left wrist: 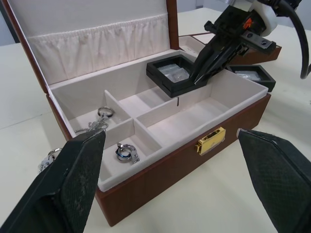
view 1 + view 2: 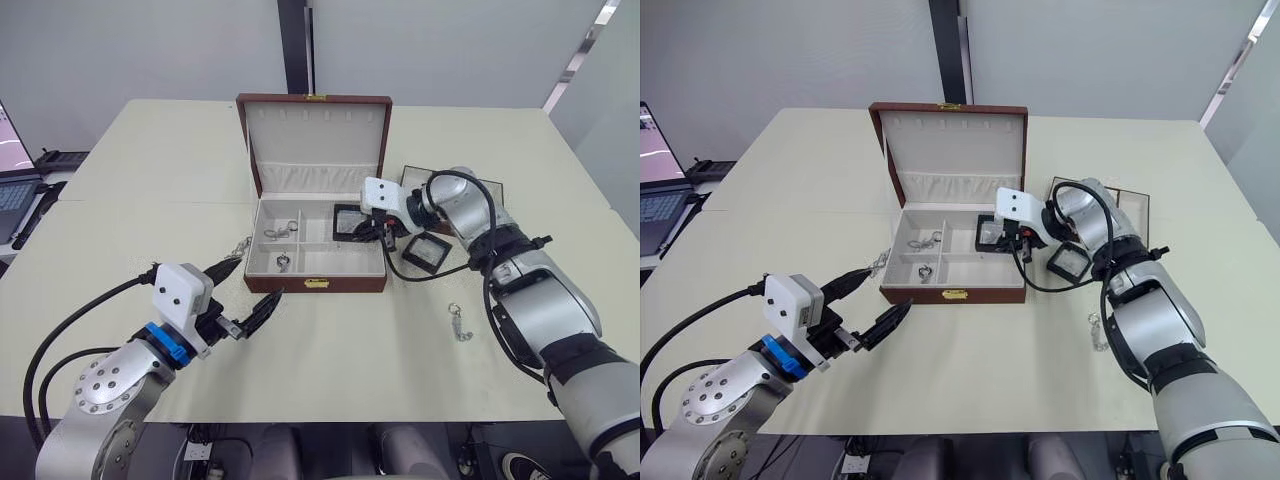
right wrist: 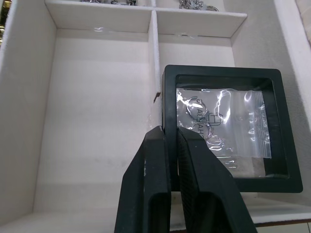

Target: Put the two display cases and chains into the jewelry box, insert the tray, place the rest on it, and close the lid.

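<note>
The jewelry box (image 2: 315, 250) sits at the centre of the frame with its lid (image 2: 315, 140) raised, and 2 chains (image 2: 280, 233) already lie in its left compartments, while the right gripper (image 3: 170, 141) pinches the frame of 1 display case (image 2: 352, 222) and holds it tilted over the box's right half. The other display case (image 2: 426, 252) waits on the table just right of the box, 1 chain (image 2: 459, 322) lies at lower right and another chain (image 2: 240, 246) at the box's left wall. The tray (image 2: 480, 190) lies behind the right arm, so by my reckoning well under half is done, and the left gripper (image 2: 245, 300) hangs spread and empty at lower left.
</note>
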`<action>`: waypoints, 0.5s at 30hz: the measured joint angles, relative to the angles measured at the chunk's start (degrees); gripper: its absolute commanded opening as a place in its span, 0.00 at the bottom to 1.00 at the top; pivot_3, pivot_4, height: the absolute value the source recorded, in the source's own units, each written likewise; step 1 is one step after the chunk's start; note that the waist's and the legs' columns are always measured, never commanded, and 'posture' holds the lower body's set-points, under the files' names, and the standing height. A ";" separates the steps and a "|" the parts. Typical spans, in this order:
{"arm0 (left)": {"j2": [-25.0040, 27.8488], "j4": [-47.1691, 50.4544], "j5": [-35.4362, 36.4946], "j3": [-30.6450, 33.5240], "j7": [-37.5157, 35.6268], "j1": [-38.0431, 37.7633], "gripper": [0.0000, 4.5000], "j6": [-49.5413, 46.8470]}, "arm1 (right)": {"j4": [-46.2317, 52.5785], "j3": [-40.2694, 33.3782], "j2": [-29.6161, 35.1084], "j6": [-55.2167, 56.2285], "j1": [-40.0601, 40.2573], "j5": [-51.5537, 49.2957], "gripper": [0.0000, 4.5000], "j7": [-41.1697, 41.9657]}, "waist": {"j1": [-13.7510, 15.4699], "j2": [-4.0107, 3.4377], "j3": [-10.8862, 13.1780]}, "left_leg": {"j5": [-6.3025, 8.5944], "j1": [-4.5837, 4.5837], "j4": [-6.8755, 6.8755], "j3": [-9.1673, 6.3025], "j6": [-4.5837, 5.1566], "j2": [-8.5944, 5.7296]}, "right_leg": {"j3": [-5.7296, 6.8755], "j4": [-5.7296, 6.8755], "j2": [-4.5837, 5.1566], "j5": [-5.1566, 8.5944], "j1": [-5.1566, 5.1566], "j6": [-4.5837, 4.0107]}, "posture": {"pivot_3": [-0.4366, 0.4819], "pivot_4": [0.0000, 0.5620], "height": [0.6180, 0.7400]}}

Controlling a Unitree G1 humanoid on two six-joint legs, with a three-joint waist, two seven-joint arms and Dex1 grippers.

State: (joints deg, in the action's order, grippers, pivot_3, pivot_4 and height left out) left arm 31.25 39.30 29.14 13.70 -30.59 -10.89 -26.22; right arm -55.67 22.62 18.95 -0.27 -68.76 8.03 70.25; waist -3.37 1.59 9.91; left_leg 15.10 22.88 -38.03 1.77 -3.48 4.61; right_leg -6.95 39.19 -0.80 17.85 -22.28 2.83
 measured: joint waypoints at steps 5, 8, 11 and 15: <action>0.00 0.95 0.07 -0.14 0.06 0.31 1.00 -0.58 | -0.75 -0.01 -0.12 0.38 -0.17 0.56 0.00 -0.35 | -0.02 0.00 0.00 | 0.00 0.01 0.00 0.00 0.00 0.00 | 0.00 0.00 0.00 0.00 0.00 0.00 | 0.48 0.27 1.00; 0.00 0.95 0.08 -0.39 0.08 0.43 1.00 -1.04 | -0.78 -0.02 -0.13 0.71 -0.17 1.28 0.00 -0.32 | -0.02 0.00 0.00 | 0.00 0.01 0.01 -0.01 0.00 0.00 | 0.00 0.00 0.00 0.00 0.00 0.00 | 0.48 0.27 1.00; 0.00 0.98 0.09 -0.56 0.12 0.79 1.00 -1.37 | -0.78 -0.05 -0.13 0.87 -0.17 1.76 0.20 -0.25 | -0.02 0.00 0.00 | 0.00 0.01 0.01 -0.01 0.00 0.00 | 0.00 0.00 0.00 0.00 0.00 0.00 | 0.48 0.27 1.00; -0.01 1.04 0.10 -0.56 0.13 1.01 1.00 -1.90 | -0.78 -0.50 -0.13 1.03 -0.17 1.79 0.43 -0.29 | -0.02 0.00 0.00 | 0.00 0.00 0.01 -0.01 0.00 0.00 | 0.00 -0.01 0.00 0.00 0.00 0.00 | 0.48 0.27 1.00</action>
State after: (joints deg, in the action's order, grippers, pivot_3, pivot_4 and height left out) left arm 31.25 40.34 29.24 13.14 -30.46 -9.89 -28.11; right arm -56.44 22.12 18.82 0.75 -68.93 9.82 69.96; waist -3.40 1.59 9.91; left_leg 15.10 22.89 -38.02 1.76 -3.48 4.61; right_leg -6.95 39.18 -0.80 17.85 -22.28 2.83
